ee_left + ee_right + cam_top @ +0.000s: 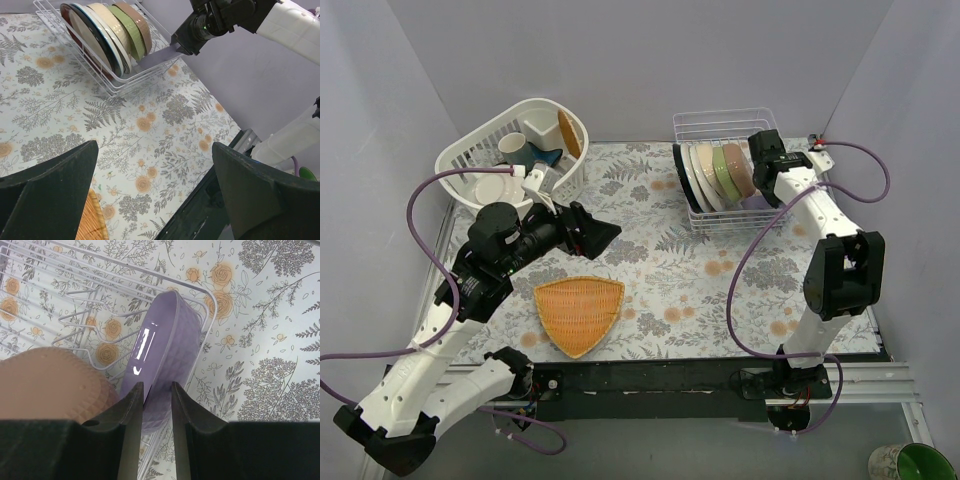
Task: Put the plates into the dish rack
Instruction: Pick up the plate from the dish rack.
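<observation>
My right gripper (pixel 152 389) is clamped on the near rim of the lilac dish (pixel 165 340), which stands on edge in the end corner of the dish rack (pixel 150 276), just beside a tan-pink dish (pixel 50 382). Further along the rack, a green dish (pixel 724 166), a cream dish (pixel 704 172) and a dark red-brown plate (pixel 678 176) stand upright in a row. My right arm reaches forward to the rack, and my left gripper (pixel 155 145) hangs wide apart above the table (pixel 670 270), near the orange tray (pixel 578 312).
</observation>
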Robot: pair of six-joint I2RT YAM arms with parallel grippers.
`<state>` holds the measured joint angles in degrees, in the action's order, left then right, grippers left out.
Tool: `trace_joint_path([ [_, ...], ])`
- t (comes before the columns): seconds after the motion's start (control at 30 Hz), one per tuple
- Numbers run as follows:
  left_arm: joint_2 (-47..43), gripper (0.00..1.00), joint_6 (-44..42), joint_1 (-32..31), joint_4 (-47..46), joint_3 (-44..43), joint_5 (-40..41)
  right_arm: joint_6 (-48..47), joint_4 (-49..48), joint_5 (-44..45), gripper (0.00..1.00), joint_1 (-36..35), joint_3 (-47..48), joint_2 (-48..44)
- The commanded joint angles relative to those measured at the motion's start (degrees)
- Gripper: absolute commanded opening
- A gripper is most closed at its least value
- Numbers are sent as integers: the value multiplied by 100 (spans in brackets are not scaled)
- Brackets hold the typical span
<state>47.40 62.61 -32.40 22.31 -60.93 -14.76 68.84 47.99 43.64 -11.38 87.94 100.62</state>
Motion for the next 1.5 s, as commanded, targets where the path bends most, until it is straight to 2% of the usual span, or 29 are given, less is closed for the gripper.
trace_joint_path([
  [0.0,-73,98,-56,23,46,-51,17,-116,958,-83,26,136,-523,125],
  [0.27,-55,98,-56,23,20,-42,0,-292,739,-285,42,206,-761,230],
  [0.5,-2,98,-21,23,-50,-51,-53,-283,1141,-365,42,241,-322,581],
  [0.77,42,98,-29,23,-68,-165,-35,-29,2223,-294,40,259,1004,1363],
  [0.87,15,98,-38,23,-25,-191,-9,86,2522,-233,40,268,1190,1522],
  [1.07,-46,98,-47,15,19,-165,35,112,2417,-215,39,329,945,1426],
  [1.23,-81,98,-47,23,19,-139,44,104,2373,-250,33,408,716,1425],
  [1.33,-81,98,-47,15,11,-121,53,86,2329,-286,20,443,663,1425],
  [1.37,-90,98,-47,15,11,-121,61,86,2329,-294,12,443,654,1425],
  [1.47,-99,98,-47,23,11,-95,53,68,2312,-312,1,452,663,1434],
])
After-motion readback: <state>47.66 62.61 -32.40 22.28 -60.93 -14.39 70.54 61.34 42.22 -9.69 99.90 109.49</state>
